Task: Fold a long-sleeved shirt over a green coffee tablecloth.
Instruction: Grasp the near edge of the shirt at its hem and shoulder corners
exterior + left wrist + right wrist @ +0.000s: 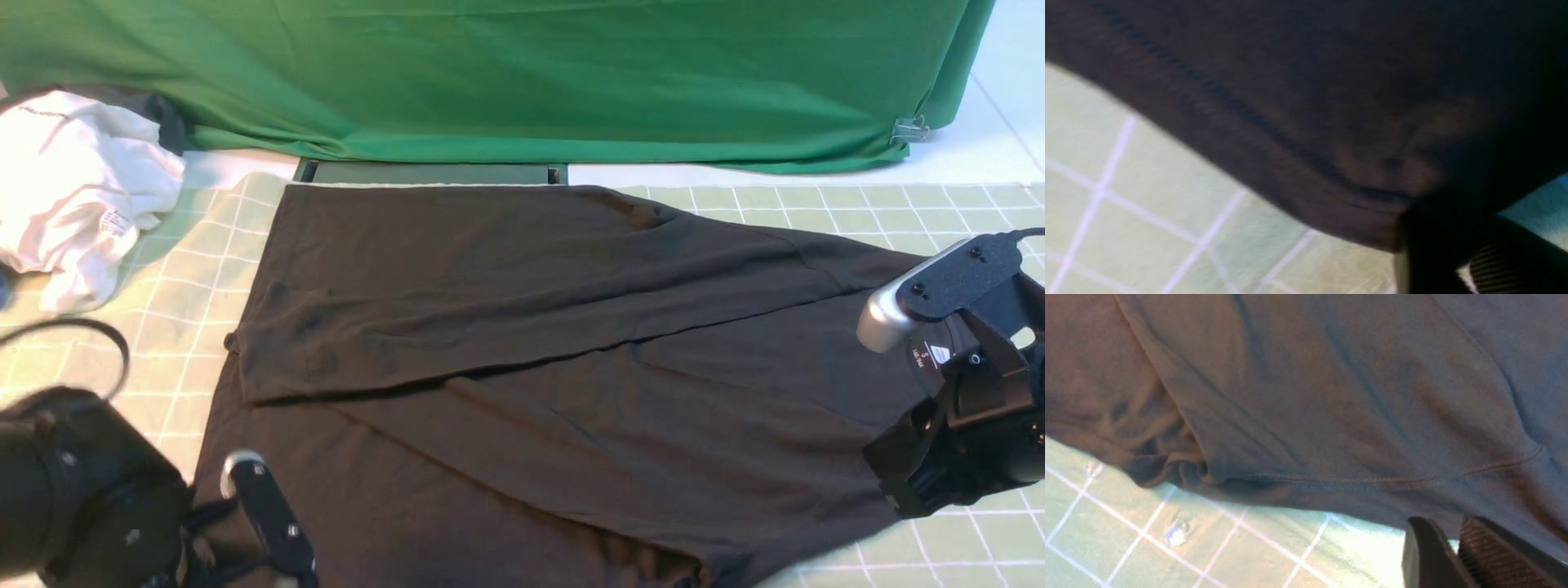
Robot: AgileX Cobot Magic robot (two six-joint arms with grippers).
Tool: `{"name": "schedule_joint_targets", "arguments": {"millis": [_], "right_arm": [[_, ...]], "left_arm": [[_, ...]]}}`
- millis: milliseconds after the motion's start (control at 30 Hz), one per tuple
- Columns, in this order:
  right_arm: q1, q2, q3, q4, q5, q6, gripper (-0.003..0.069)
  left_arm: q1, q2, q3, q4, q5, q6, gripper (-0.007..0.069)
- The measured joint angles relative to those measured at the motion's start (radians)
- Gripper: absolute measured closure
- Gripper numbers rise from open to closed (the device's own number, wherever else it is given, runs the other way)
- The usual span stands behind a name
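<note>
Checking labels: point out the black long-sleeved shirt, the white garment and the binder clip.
long-sleeved shirt point(531, 278): front view, on the folded-over layer.
white garment point(73, 180): front view, middle of the crumpled heap.
binder clip point(910, 129): front view, on its metal body.

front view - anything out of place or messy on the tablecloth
Yes: a crumpled white garment sits at the far left, heaped partly over the edge of the green coffee tablecloth. It looks like stray clutter beside the work. The long-sleeved shirt itself lies flat and only lightly creased.
</note>
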Motion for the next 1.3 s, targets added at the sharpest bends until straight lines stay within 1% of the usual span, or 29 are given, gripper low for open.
{"name": "schedule_joint_targets", "arguments": {"millis": [100,133,167,333,400,467,500,533,633,667,700,733,767,833,900,933,967,1000,1033,1100,1167,1300], "right_arm": [[0.0,0.0,0.0,0.001,0.001,-0.03,0.0499],[0.0,0.0,0.0,0.001,0.001,-0.03,0.05],[0.0,0.0,0.0,0.001,0.001,-0.057,0.051],[0.0,0.0,0.0,0.001,0.007,-0.172,0.0543],[0.0,0.0,0.0,-0.003,0.007,-0.196,0.0544],[0.0,0.0,0.0,-0.035,0.007,-0.231,0.0533],[0.0,0.0,0.0,-0.097,0.004,-0.249,0.0496],[0.0,0.0,0.0,-0.13,0.003,-0.254,0.0458],[0.0,0.007,0.0,-0.373,0.0,-0.233,0.023],[0.0,0.017,0.0,-0.46,-0.005,-0.211,0.0174],[0.0,0.022,0.0,-0.51,-0.007,-0.201,0.0137],[0.0,0.037,0.0,-0.588,-0.017,-0.162,0.0085],[0.0,0.061,0.0,-0.669,-0.03,-0.122,0.0064],[0.0,0.114,0.0,-0.754,-0.054,-0.075,0.0069],[0.0,0.18,0.0,-0.791,-0.078,-0.054,0.0116],[0.0,0.201,0.0,-0.796,-0.085,-0.052,0.0134],[0.0,0.244,-0.001,-0.802,-0.099,-0.048,0.0174],[0.0,0.259,-0.001,-0.804,-0.1,-0.046,0.018],[0.0,0.302,-0.001,-0.809,-0.109,-0.041,0.0211],[0.0,0.367,-0.001,-0.81,-0.11,-0.035,0.0251],[0.0,0.419,-0.001,-0.813,-0.095,-0.035,0.0272],[0.0,0.485,-0.001,-0.825,-0.054,-0.035,0.0282]], "left_arm": [[0.0,-0.056,-0.08,0.0,0.066,-0.044,0.0615],[0.0,-0.064,-0.091,0.002,0.074,-0.046,0.0628],[0.0,-0.092,-0.131,0.008,0.099,-0.052,0.0647],[0.0,-0.159,-0.223,0.023,0.116,-0.085,0.0655],[0.0,-0.175,-0.238,0.031,0.116,-0.103,0.0654],[0.003,-0.191,-0.257,0.037,0.11,-0.128,0.0654],[0.014,-0.203,-0.261,0.036,0.088,-0.152,0.0654],[0.019,-0.207,-0.262,0.032,0.077,-0.164,0.0654],[0.051,-0.211,-0.265,0.0,0.027,-0.191,0.0654],[0.062,-0.211,-0.265,-0.01,0.013,-0.197,0.0654],[0.068,-0.211,-0.265,-0.012,0.005,-0.2,0.0654],[0.08,-0.211,-0.265,-0.016,-0.008,-0.2,0.0654],[0.095,-0.211,-0.265,-0.018,-0.024,-0.201,0.0654],[0.117,-0.211,-0.265,-0.03,-0.045,-0.202,0.0654],[0.136,-0.211,-0.265,-0.046,-0.058,-0.202,0.0654],[0.14,-0.211,-0.265,-0.053,-0.063,-0.202,0.0654],[0.143,-0.211,-0.265,-0.062,-0.07,-0.202,0.0654],[0.143,-0.211,-0.265,-0.062,-0.073,-0.202,0.0654],[0.146,-0.211,-0.265,-0.064,-0.079,-0.202,0.0654],[0.148,-0.213,-0.265,-0.068,-0.082,-0.202,0.0654],[0.149,-0.216,-0.265,-0.068,-0.085,-0.202,0.0654],[0.149,-0.218,-0.265,-0.073,-0.089,-0.202,0.0654]]}}
